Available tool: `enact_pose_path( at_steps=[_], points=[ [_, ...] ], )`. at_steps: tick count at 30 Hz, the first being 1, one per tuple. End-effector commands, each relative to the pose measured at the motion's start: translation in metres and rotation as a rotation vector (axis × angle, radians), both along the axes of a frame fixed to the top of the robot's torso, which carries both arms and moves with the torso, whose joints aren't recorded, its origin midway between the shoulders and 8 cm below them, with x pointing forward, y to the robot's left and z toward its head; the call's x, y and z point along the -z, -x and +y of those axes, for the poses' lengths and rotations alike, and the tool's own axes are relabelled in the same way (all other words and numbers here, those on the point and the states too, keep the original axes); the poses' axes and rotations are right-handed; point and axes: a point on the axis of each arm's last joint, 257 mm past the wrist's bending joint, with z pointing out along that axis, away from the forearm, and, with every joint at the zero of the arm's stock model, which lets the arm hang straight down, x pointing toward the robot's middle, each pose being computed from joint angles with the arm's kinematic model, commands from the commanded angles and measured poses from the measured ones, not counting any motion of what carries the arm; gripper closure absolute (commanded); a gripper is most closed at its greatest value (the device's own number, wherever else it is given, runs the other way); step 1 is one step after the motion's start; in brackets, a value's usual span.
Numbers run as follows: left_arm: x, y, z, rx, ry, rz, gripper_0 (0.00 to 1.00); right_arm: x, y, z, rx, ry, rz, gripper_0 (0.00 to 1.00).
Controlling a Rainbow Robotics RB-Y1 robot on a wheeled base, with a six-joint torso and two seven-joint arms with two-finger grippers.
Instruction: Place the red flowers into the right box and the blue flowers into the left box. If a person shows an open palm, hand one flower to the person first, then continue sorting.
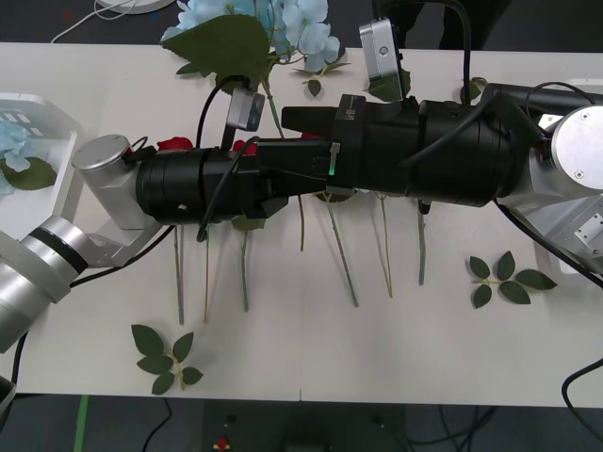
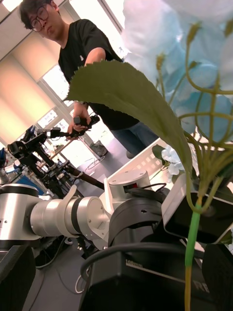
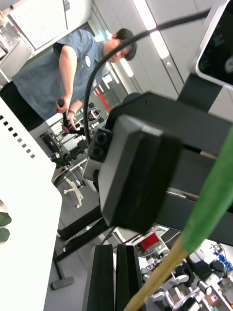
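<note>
A blue flower (image 1: 283,24) is up in the air above the table's far middle, its big leaf (image 1: 226,42) beside it. Its stem (image 2: 189,262) runs where the two grippers meet. My right gripper (image 2: 116,265) is open at that stem, which stands close to one finger. My left gripper (image 3: 116,248) is shut, and the same stem (image 3: 204,214) passes beside its fingers; I cannot tell whether they touch. Red flowers (image 1: 174,144) peek out from under the left arm (image 1: 188,188), their stems (image 1: 247,273) pointing toward me. The left box (image 1: 42,184) holds a blue flower (image 1: 11,141). The right box (image 1: 568,261) is mostly hidden behind the right arm (image 1: 443,151).
Loose green leaf sprigs lie near the front left (image 1: 165,353) and at the right (image 1: 509,280). A white cable (image 1: 104,14) lies beyond the table's far left edge. The front strip of the table is bare but for the front left sprig.
</note>
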Motion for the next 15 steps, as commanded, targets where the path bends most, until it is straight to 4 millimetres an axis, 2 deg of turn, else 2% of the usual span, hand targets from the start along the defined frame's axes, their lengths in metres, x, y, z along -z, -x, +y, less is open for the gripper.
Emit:
enact_pose_path(
  at_steps=[1, 6, 9, 13, 14, 15],
  points=[
    [-0.025, -0.003, 0.014, -0.016, 0.020, -0.167, 1.00, -0.017, 0.009, 0.006, -0.032, -0.007, -0.001, 0.00],
    [-0.037, -0.009, 0.033, -0.039, 0.041, -0.175, 1.00, -0.010, 0.001, -0.008, -0.001, 0.022, 0.029, 0.00],
    [-0.047, -0.017, 0.053, -0.070, 0.029, -0.207, 1.00, -0.003, -0.006, -0.020, 0.026, 0.047, 0.061, 0.00],
    [-0.060, -0.035, 0.091, -0.141, -0.017, -0.253, 1.00, 0.013, -0.023, -0.046, 0.101, 0.110, 0.099, 0.00],
    [-0.060, -0.035, 0.091, -0.141, -0.017, -0.253, 1.00, 0.013, -0.023, -0.046, 0.101, 0.110, 0.099, 0.00],
    [-0.063, -0.040, 0.102, -0.163, -0.041, -0.267, 1.00, 0.021, -0.029, -0.056, 0.131, 0.136, 0.106, 0.00]
  ],
)
